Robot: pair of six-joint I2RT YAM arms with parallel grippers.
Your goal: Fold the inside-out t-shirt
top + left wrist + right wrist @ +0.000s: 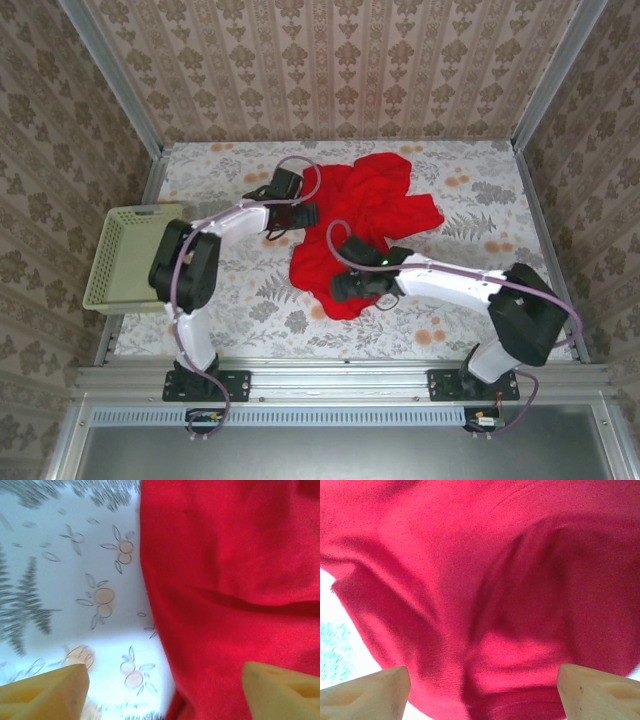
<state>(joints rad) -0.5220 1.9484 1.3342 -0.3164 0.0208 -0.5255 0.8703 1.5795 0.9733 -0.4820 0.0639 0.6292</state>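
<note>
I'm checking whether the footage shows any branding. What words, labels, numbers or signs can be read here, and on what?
None can be read.
The red t-shirt is plain, with no print or tag showing.
The basket bears no visible marking.
The tablecloth and wallpaper carry only floral patterns.
</note>
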